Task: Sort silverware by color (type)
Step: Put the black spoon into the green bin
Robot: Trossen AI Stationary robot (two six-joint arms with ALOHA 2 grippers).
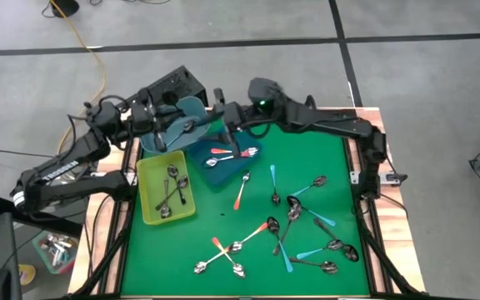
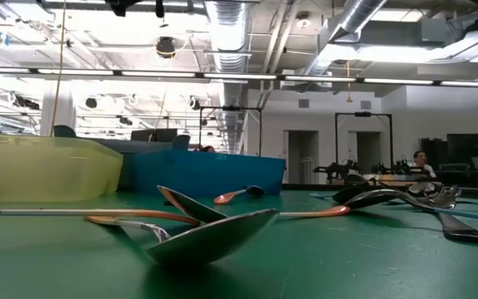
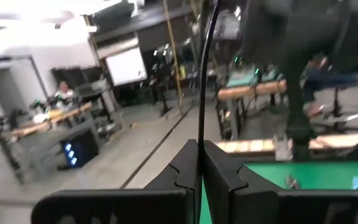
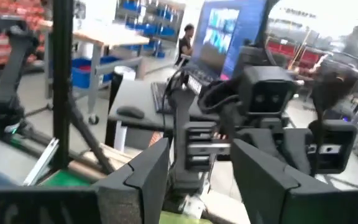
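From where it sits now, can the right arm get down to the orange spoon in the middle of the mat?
Probably yes. The right tool is open and empty, raised at the far edge beside the left tool. The orange spoon lies alone on bare mat, nothing over it.

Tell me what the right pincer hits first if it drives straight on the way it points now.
Most likely the left arm's wrist. The right pincer, open, looks straight at that dark housing in its own view, and from above the two arms meet over the blue tray. How far off it is, I cannot tell.
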